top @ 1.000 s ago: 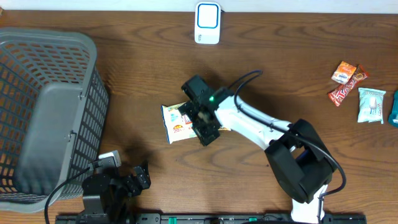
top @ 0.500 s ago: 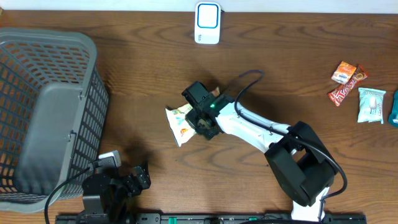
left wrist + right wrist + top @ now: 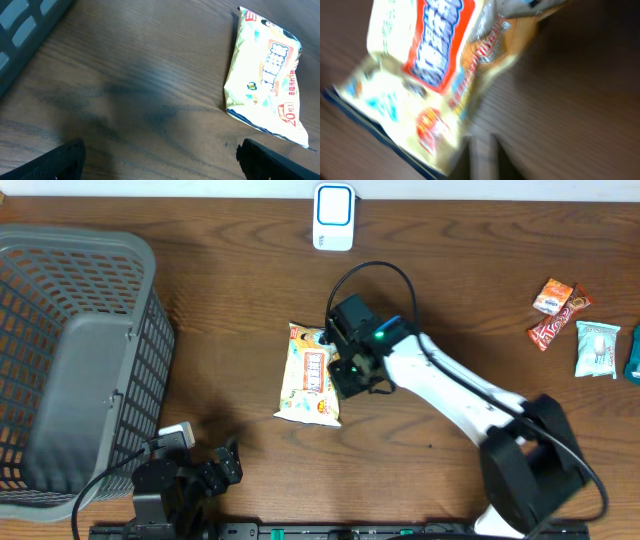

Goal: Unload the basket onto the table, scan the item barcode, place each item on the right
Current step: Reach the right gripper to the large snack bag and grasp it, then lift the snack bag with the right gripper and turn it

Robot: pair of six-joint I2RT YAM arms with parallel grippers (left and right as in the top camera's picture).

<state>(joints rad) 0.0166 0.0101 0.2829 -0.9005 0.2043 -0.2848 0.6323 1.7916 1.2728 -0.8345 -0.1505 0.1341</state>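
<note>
Looking down from overhead, we see the snack packet (image 3: 311, 375) in the middle of the table (image 3: 200, 280), long axis pointing roughly toward the white and blue scanner (image 3: 334, 217) at the far edge, with open wood between them. The right gripper (image 3: 352, 368) sits at the packet's right edge, touching or overlapping it; we judge it is there to carry the packet to the scanner, but from here we cannot tell whether its claw is clamped on the wrapper or only beside it. The left gripper (image 3: 225, 465) is parked at the near edge beside the grey basket (image 3: 60, 260), well clear of the work, and a few other wrapped snacks (image 3: 560, 315) wait at the far right. No barcode shows on the upturned face, so we think the packet needs turning before a scan. From the left wrist, both left fingertips (image 3: 60, 160) stand far apart with nothing between them, so that claw is open; the packet lies ahead, printed side up, with a red block of white characters we cannot read and what looks like a 20 in a red badge. From the right wrist, the packet fills the left and upper part of the blurred frame close up, red label and yellow wrapper, and the claw's state is not shown.
</note>
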